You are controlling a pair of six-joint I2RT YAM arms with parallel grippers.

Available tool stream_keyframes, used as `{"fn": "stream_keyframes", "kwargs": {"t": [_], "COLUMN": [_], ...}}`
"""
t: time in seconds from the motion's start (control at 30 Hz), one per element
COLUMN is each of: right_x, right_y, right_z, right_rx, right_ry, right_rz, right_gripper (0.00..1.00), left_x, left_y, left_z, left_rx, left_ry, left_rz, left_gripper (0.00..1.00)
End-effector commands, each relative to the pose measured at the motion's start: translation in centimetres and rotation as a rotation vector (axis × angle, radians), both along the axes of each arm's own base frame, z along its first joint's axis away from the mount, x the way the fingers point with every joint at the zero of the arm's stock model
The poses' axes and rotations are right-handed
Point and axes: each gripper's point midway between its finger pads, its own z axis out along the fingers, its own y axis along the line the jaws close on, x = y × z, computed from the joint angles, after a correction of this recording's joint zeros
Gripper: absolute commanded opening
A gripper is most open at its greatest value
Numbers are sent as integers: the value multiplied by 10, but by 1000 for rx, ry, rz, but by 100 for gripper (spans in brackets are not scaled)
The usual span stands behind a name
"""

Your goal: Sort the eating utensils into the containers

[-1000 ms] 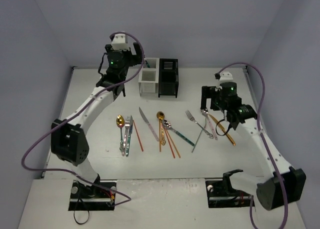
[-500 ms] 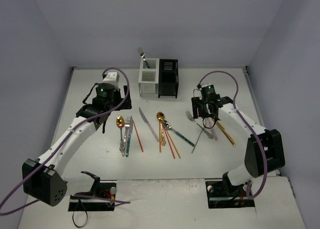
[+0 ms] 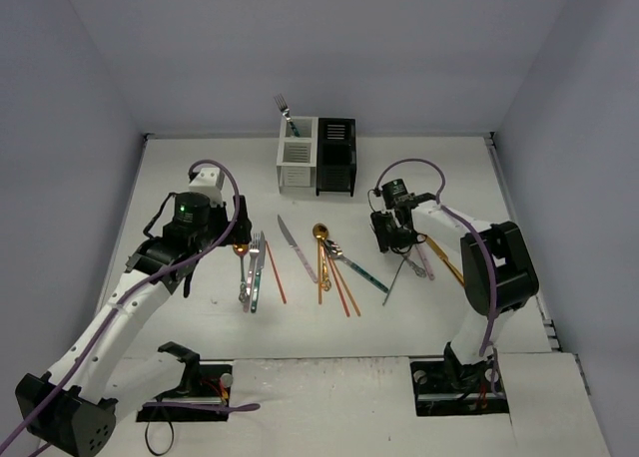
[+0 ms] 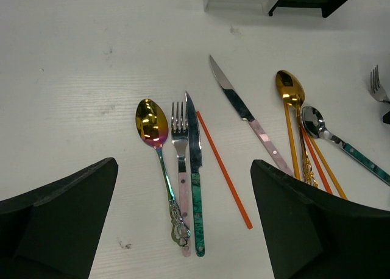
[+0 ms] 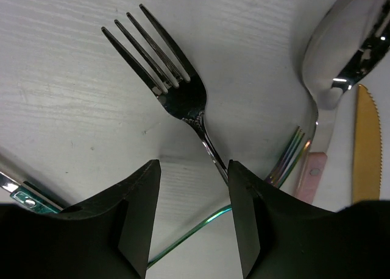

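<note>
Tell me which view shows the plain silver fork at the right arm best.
Right wrist view: the silver fork fills the frame, tines and neck sharp. The top view shows it tiny, partly hidden by the right arm; the left wrist view catches only its tines at the frame's edge.

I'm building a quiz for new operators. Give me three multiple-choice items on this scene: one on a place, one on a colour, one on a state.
1. The fork at the back sits: A in the white caddy; B beside it; C behind it.
2. The chopstick beside the teal-handled knife is: A blue; B orange-red; C silver.
3. The left end effector is: A shut, empty; B shut on something; C open, holding nothing.
A: its tines rise above the caddy's rim. B: the left wrist view shows its colour. C: its jaws stand wide, gripping nothing.
</note>
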Motion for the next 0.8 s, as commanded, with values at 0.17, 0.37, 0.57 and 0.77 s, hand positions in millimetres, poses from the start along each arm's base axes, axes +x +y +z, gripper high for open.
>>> {"fn": "stream_keyframes", "kwargs": {"t": [0.17, 0.37, 0.57, 0.77], "right_x": [12, 9, 14, 44], "right_y": [3, 11, 25, 49], "right_z": [-11, -27, -32, -10], "right_rx": [-38, -24, -19, 2], "right_ry": [3, 47, 47, -61], "right_rz": [40, 71, 148, 211], "right_gripper": [44, 26, 3, 0], "left_x": [0, 1, 3, 3], "left_y": [0, 1, 1, -2], "left_z": [5, 2, 1, 2], "left_rx": [40, 59, 68, 52], "left_ry": [-29, -22, -18, -18], "left_rz": [-38, -51, -52, -56], "left_gripper": [89, 89, 89, 89]}}
